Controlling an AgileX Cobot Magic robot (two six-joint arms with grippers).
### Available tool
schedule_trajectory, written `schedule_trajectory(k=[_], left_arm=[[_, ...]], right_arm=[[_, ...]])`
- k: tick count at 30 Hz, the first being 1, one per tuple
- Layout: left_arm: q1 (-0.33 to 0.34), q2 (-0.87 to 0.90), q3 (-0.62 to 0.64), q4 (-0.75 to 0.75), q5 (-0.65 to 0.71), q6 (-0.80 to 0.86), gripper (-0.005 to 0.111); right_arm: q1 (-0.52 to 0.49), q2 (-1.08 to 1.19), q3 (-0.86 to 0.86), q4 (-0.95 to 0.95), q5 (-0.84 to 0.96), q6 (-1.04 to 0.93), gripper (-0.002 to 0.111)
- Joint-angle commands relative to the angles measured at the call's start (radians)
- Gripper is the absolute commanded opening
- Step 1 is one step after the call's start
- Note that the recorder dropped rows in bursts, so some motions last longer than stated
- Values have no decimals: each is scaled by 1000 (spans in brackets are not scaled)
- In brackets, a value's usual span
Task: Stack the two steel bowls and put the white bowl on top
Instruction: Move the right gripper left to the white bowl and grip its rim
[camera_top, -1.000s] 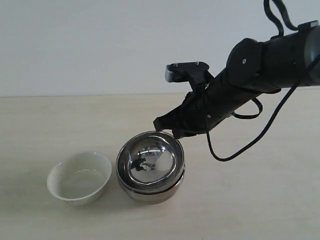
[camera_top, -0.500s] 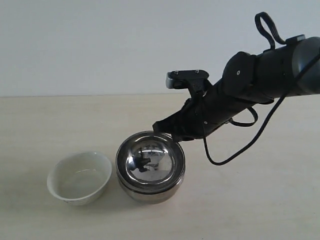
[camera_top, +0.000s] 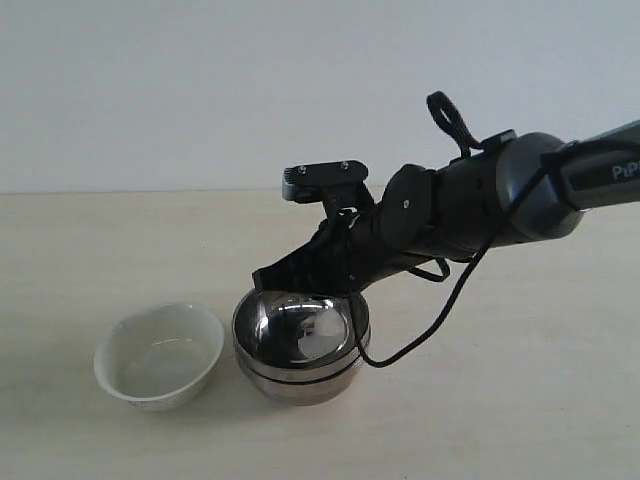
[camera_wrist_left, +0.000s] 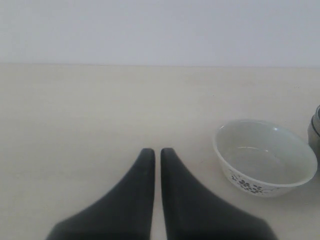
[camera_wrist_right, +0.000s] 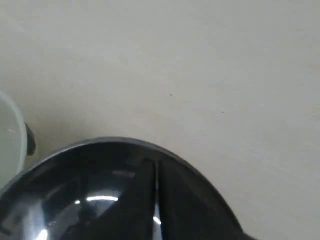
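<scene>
The two steel bowls sit nested in mid-table: the inner bowl (camera_top: 305, 335) rests level inside the outer bowl (camera_top: 300, 385). The white bowl (camera_top: 158, 355) stands upright just left of them, apart from the stack. My right gripper (camera_top: 264, 280) hangs over the stack's far-left rim, fingers pressed together with nothing between them. Its wrist view shows the fingers (camera_wrist_right: 170, 200) against the shiny steel bowl (camera_wrist_right: 75, 200), with the white bowl's edge (camera_wrist_right: 10, 145) beside it. My left gripper (camera_wrist_left: 153, 151) is shut over bare table, the white bowl (camera_wrist_left: 260, 182) off to its side.
Light wooden table (camera_top: 520, 400) under a plain white wall. The right arm's black forearm and cable (camera_top: 450, 290) stretch over the table behind and right of the stack. A sliver of steel bowl (camera_wrist_left: 315, 131) shows at the left wrist view's edge.
The upper steel bowl went from tilted to level inside the lower one. My right arm swung left across the stack, fingers now over its far-left rim.
</scene>
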Motion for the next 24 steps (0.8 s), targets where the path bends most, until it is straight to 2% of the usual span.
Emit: schedule_trajectory(k=[1,7,11,18,20,21,22,24], left_arm=[[-5,-3,3,0,-8,-5,4],[-5,-3,3,0,-8,-5,4],[-5,-3,3,0,-8,-5,4],[-5,-3,3,0,-8,-5,4],[-5,-3,3,0,-8,-5,4],[-5,-3,3,0,-8,-5,4],[-5,-3,3,0,-8,-5,4],[-5,-3,3,0,-8,-5,4]], right_arm=[[1,-9,0,0,-16,2,0],[1,-93,0,0,-8,0,0],[17,-172,0,0,82,-54,0],[166,-216,0,0,143,-240,3],[204,-216,0,0,143,-271,12],[226,-214,0,0,141,-278,22],[253,-209,0,0,138,-287,40],[286,-196,0,0,112,-299,65]])
